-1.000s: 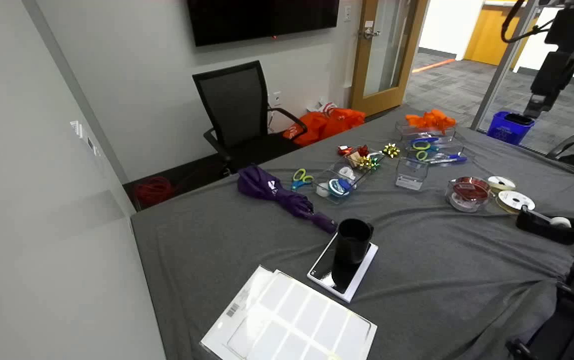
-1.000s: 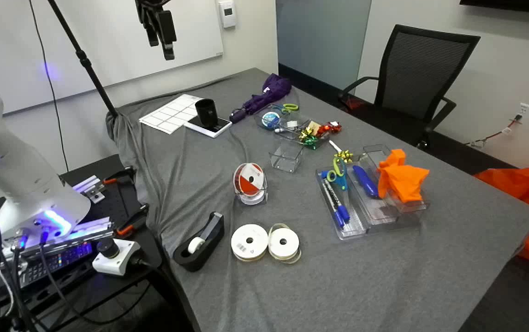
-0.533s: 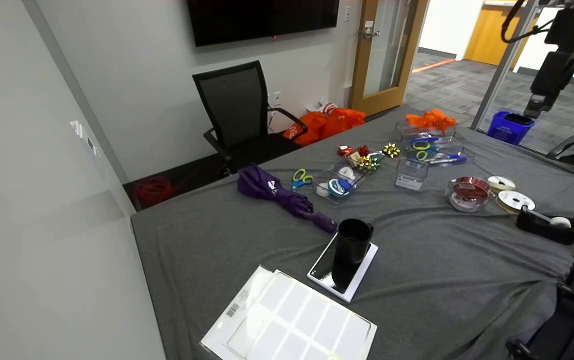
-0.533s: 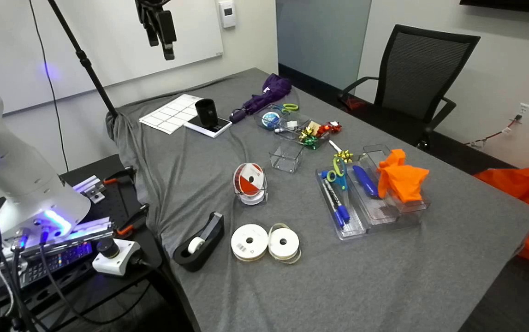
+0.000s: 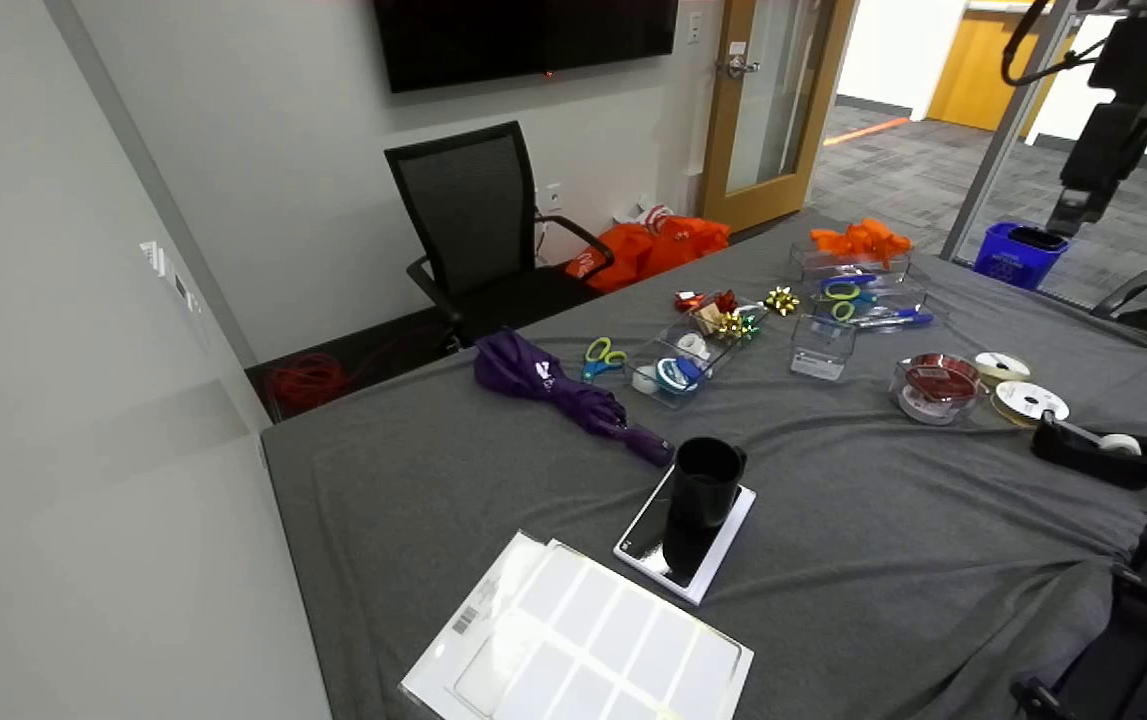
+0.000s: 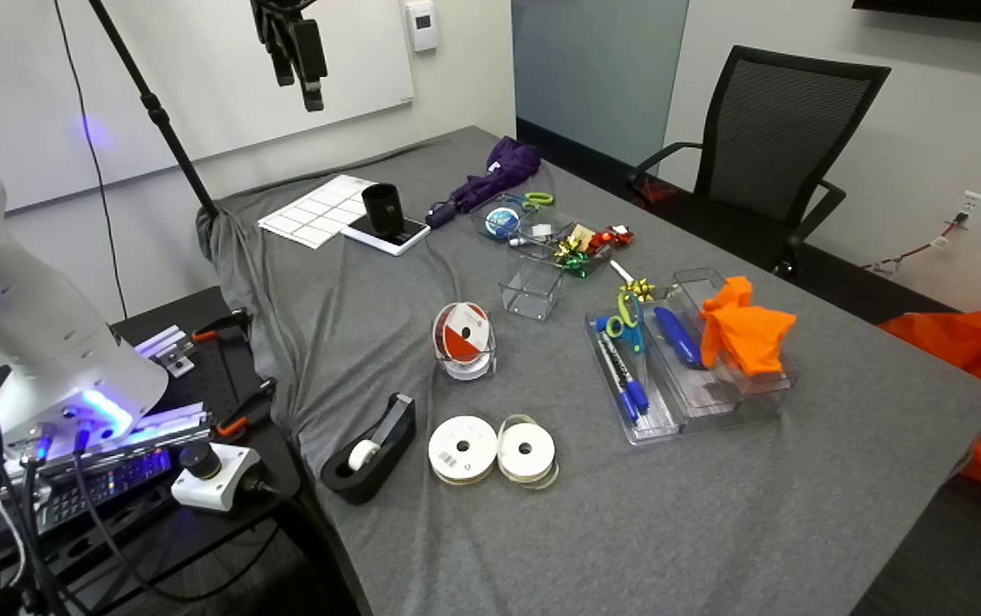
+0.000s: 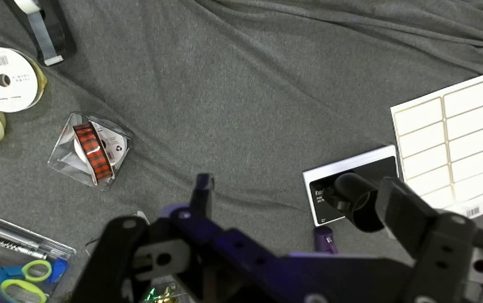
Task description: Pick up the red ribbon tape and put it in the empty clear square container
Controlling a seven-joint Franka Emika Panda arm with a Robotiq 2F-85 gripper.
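The red ribbon tape is a red-and-black checked roll (image 7: 94, 152) in the wrist view. It leans tilted on a white spool in a clear container, and it also shows in both exterior views (image 5: 943, 380) (image 6: 458, 332). The empty clear square container (image 6: 531, 293) stands near it on the grey cloth, and in an exterior view (image 5: 821, 350) too. In the wrist view it is mostly hidden behind the gripper. My gripper (image 7: 295, 184) is open with nothing between its fingers. It hangs high above the table in both exterior views (image 5: 1078, 212) (image 6: 299, 92), well away from the ribbon.
Two white ribbon spools (image 6: 463, 449) (image 6: 527, 451) and a black tape dispenser (image 6: 370, 449) lie near the ribbon. Clear trays with pens and scissors (image 6: 627, 321) stand beside the empty container. A black mug (image 5: 706, 483) stands on a white box, near a purple umbrella (image 5: 568, 393).
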